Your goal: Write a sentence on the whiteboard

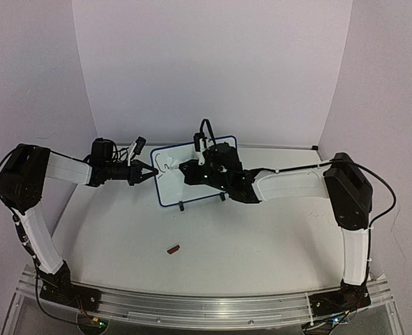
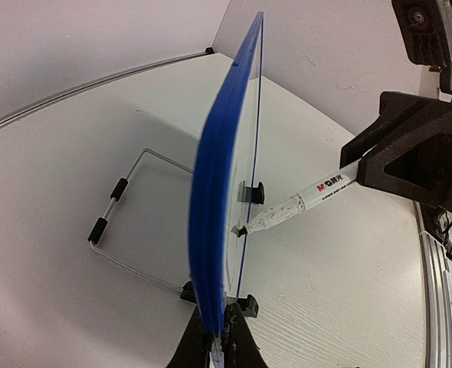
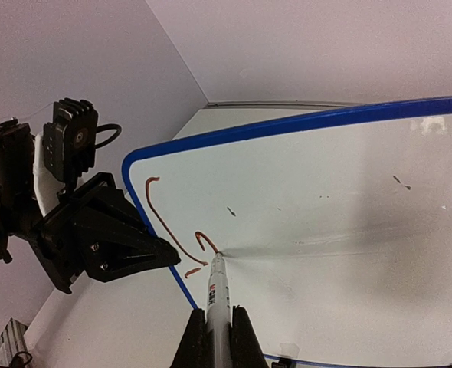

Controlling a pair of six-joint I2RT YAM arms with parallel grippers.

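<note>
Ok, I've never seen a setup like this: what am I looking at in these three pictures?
Two robot arms are bolted at the near edge of a table. The wide picture comes from a camera above and behind them; the other two come from cameras on each wrist. The left gripper clamps the side edge of a small standing board. The right gripper holds a marker, its tip on the board, beside a few reddish strokes. A small brown piece lies on the table; what it is, I cannot tell.

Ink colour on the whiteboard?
Reddish-brown ink on the whiteboard; the right wrist view shows it best.
</note>
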